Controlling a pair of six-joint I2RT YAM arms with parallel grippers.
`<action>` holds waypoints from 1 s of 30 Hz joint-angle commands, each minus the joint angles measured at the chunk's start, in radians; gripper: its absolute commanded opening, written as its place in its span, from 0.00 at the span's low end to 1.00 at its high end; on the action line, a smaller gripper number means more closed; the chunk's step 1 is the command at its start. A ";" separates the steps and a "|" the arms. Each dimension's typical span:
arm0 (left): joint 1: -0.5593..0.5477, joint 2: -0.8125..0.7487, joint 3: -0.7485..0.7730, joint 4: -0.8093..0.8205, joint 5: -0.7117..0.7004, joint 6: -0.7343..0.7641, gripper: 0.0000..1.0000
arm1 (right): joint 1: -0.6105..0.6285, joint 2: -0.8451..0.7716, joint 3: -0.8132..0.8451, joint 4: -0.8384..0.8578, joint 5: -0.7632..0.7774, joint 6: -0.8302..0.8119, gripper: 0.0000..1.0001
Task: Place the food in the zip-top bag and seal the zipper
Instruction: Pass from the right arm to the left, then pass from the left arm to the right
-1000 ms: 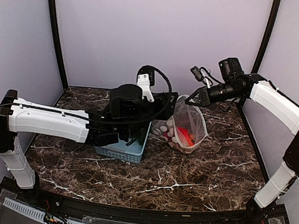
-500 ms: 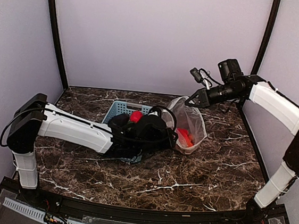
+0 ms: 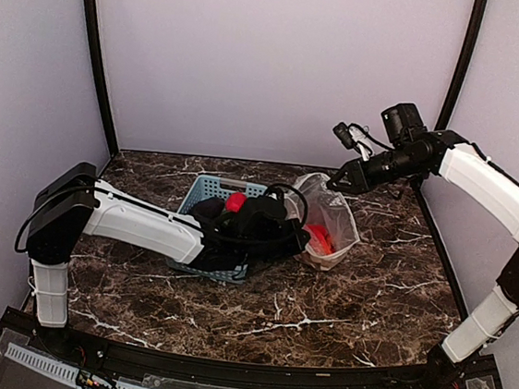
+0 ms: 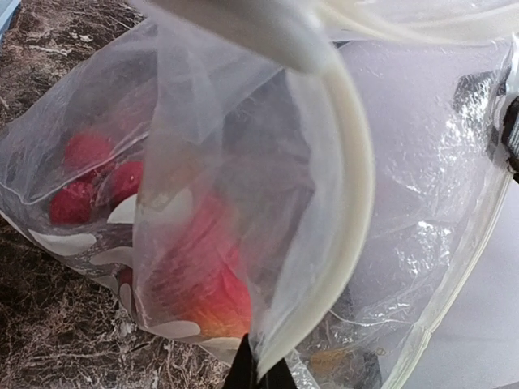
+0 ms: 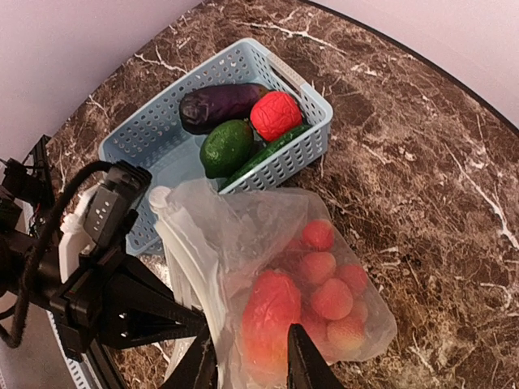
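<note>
Clear zip-top bag (image 3: 332, 211) (tomatoes (image 5: 328, 279) inside) — left gripper (image 4: 259, 377) pinches its zipper (image 4: 357, 203).

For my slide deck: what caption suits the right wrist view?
Left claw pinches the zip-top bag holding tomatoes; eggplant, pepper and cucumber sit in the basket.

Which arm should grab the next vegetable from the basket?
Left. The left tool is shut on the mouth edge of the zip-top bag, holding it, but is next to the basket, while the right tool is closing at the bag's mouth to take over the hold.
</note>
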 commanded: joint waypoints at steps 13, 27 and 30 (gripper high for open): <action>-0.016 -0.125 0.003 -0.026 -0.058 0.222 0.07 | -0.005 0.018 0.073 -0.093 0.217 -0.036 0.00; 0.006 -0.260 0.004 -0.104 -0.141 0.732 0.71 | -0.041 0.072 0.145 -0.102 0.210 0.015 0.00; 0.061 -0.301 -0.026 -0.233 -0.139 0.706 0.72 | -0.035 0.069 0.111 -0.098 0.180 0.010 0.00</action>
